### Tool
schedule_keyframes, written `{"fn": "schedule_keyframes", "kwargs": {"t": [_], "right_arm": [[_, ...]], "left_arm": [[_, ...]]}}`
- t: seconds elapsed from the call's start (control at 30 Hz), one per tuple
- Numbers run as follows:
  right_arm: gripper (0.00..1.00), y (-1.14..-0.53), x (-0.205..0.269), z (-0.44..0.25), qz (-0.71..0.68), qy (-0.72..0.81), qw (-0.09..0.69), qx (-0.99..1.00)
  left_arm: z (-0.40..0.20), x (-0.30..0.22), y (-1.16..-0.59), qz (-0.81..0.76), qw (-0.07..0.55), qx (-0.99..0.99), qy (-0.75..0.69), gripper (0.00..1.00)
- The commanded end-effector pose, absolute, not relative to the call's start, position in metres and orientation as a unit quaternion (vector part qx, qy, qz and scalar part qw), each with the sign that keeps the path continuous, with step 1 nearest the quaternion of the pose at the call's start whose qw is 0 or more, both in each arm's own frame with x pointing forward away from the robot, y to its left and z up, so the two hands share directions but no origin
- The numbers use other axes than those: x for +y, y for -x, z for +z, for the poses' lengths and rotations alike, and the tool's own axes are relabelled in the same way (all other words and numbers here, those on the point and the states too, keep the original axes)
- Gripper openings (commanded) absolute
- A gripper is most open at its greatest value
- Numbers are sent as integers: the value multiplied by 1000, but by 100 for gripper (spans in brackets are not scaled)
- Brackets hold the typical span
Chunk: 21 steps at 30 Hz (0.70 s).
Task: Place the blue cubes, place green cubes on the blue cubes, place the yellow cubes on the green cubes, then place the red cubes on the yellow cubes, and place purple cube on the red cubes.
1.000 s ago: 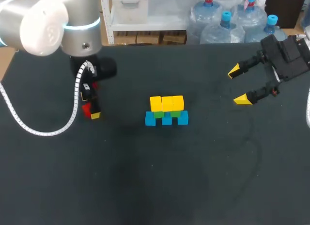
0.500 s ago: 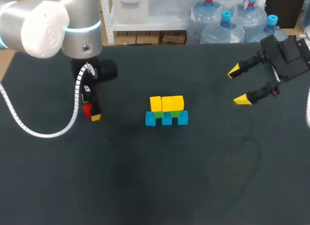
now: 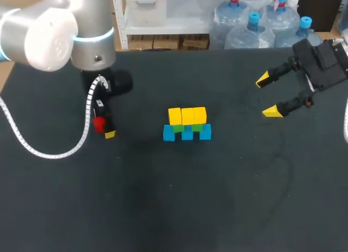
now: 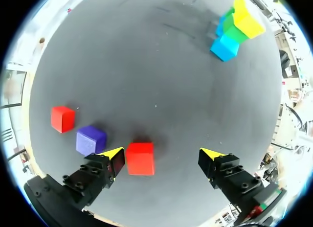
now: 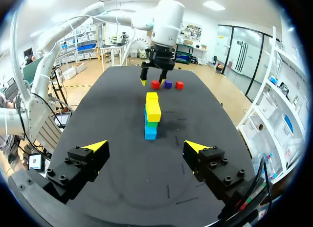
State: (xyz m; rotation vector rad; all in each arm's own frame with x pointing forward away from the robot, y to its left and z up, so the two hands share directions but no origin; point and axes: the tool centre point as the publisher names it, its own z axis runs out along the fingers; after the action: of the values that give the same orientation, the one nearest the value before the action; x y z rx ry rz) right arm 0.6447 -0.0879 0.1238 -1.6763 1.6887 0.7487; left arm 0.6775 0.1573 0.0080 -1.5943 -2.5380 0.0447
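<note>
My left arm has slid a little toward 4 o'clock across the table point(image 3: 163, 208) over the last second, carrying my left claw point(image 4: 163, 156) with it, while my right arm has not moved and the stack is as it was. My left claw is spread wide above the dark surface, and a red cube point(image 4: 140, 158) sits between its fingers, close against one yellow tip and well apart from the other, so nothing is pinched. Just outside that nearer finger lies the purple cube point(image 4: 91, 140), and a second red cube point(image 4: 63, 119) rests a little past it; the two are near each other but not touching. In the head view my left claw is at 9 o'clock from the stack, with most of the wrist covering it, so only one yellow tip and the red cube show. The stack stands near the middle of the table: a row of three blue cubes point(image 3: 187, 133) at the bottom, green cubes point(image 3: 178, 128) showing above them, and three yellow cubes point(image 3: 187, 115) side by side on top. From my left wrist the stack is far ahead of the fingers. My right claw point(image 3: 267, 95) hangs at 2 o'clock from the stack, well apart from it, its fingers spread and holding nothing; from my right wrist the stack stands straight ahead between the two tips.
</note>
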Motion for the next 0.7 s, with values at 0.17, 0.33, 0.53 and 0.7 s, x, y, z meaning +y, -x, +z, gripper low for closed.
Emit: {"fn": "schedule_keyframes", "kwargs": {"t": [0.17, 0.33, 0.53, 0.7], "right_arm": [[100, -645, -88, 124, 284, 637, 319, 641], [100, -645, -88, 124, 284, 637, 319, 641], [100, -645, -88, 124, 284, 637, 319, 641], [100, -645, -88, 124, 284, 637, 319, 641]], "left_arm": [[9, 159, -666, 12, 68, -846, 529, 100], [7, 160, -662, 12, 66, -848, 526, 100], [7, 164, -658, 13, 63, -852, 519, 100], [7, 166, -656, 11, 58, -854, 516, 100]]}}
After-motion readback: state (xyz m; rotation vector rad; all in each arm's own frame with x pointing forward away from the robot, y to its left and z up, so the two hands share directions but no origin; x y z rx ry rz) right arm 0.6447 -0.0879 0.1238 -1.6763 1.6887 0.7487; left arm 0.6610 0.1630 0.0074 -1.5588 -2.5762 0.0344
